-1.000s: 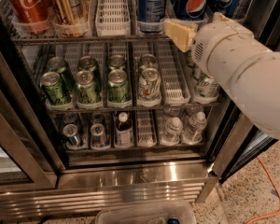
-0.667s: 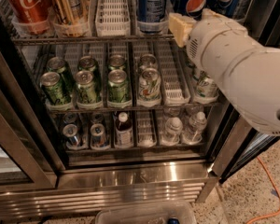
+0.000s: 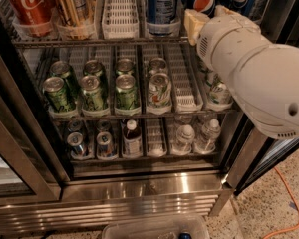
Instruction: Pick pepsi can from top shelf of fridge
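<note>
Camera view, hand [image 3: 195, 23] just before pepsi can [image 3: 205, 3] on top shelf [image 3: 89, 42], grip unclear

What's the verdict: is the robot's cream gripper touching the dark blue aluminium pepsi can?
Cannot tell. In the camera view the cream gripper overlaps the dark blue pepsi can on the chrome wire top shelf; no contact or gap shows.

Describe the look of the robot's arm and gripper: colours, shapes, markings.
The arm is a bulky, rounded off-white shell with a patch of small vent holes near its end and one small dark round hole on its side. No cables or lettering show. The gripper, at the top shelf front, looks pale yellow and blocky.
</note>
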